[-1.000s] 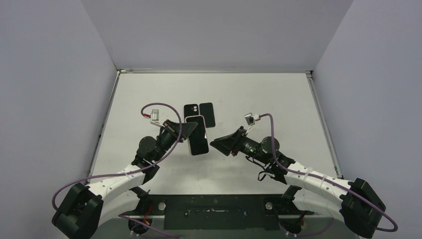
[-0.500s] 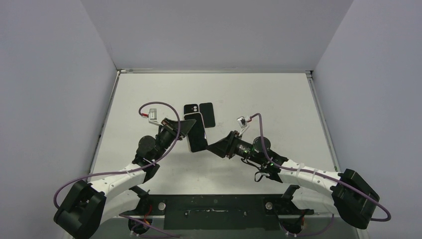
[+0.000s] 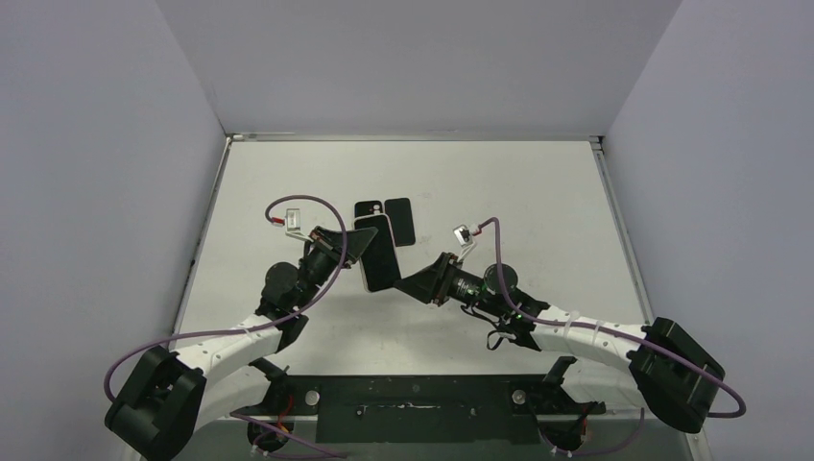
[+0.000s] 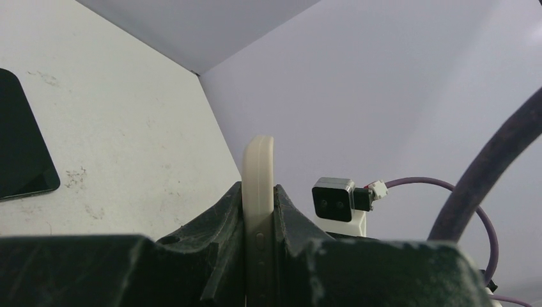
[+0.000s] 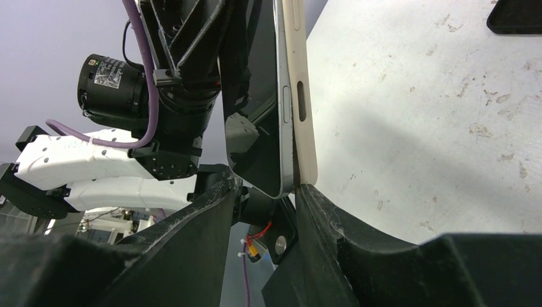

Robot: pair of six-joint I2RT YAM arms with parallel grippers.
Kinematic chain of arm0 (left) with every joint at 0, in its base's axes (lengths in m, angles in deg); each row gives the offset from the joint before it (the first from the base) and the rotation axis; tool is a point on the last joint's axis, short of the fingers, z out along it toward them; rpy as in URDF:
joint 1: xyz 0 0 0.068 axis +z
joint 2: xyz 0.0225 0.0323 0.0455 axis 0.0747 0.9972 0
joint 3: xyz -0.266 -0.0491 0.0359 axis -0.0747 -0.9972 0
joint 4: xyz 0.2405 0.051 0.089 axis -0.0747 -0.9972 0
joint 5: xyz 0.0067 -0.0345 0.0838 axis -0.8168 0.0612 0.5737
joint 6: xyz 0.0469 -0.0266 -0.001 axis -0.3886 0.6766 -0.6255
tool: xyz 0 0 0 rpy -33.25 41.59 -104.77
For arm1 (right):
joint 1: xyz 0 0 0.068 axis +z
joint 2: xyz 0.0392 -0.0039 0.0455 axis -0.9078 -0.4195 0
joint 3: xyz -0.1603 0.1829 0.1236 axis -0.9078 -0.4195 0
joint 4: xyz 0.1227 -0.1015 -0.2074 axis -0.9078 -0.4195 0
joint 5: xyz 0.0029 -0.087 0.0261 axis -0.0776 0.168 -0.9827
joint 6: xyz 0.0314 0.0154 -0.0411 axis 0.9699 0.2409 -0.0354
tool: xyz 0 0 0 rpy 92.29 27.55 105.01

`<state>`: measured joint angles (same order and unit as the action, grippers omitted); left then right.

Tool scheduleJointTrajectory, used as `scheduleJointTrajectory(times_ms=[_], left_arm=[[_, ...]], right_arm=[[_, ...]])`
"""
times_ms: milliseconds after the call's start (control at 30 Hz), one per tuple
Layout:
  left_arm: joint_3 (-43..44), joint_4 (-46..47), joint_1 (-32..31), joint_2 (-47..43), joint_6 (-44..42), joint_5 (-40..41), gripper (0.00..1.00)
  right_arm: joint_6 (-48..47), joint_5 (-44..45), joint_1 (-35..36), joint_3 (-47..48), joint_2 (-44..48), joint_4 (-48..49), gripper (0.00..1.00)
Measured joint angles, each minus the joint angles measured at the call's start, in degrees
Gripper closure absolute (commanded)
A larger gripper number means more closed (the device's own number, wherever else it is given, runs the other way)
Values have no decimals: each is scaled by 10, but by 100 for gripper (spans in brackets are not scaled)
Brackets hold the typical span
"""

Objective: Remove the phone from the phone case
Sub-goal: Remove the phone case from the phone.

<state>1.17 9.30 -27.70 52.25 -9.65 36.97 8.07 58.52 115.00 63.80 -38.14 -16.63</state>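
A phone (image 3: pixel 381 257) with a dark screen sits in a cream case and is held off the table. My left gripper (image 3: pixel 356 244) is shut on its left long edge. In the left wrist view the cream case edge (image 4: pixel 257 179) stands upright between that gripper's (image 4: pixel 259 214) jaws. My right gripper (image 3: pixel 411 284) is open at the phone's lower right corner. In the right wrist view the corner of the phone screen (image 5: pixel 262 109) and cream case (image 5: pixel 301 109) dips between the right gripper's (image 5: pixel 265 201) jaws. One finger (image 5: pixel 319 208) touches the case; the other stands apart.
Two black phone-shaped items (image 3: pixel 369 208) (image 3: pixel 398 220) lie flat on the white table (image 3: pixel 538 192) just behind the held phone. One shows in the left wrist view (image 4: pixel 19 144), one in the right wrist view (image 5: pixel 514 16). Grey walls enclose the table.
My right gripper has moved down and slightly left to the phone's lower right corner. My left gripper has drawn the phone slightly back and up.
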Motion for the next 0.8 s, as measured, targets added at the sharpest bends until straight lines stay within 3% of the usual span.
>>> scheduleJointTrajectory(times_ms=[800], left_arm=[[0,38,-1,0,-20,10,100]], right_arm=[[4,-14,1,9,-23,46,63]])
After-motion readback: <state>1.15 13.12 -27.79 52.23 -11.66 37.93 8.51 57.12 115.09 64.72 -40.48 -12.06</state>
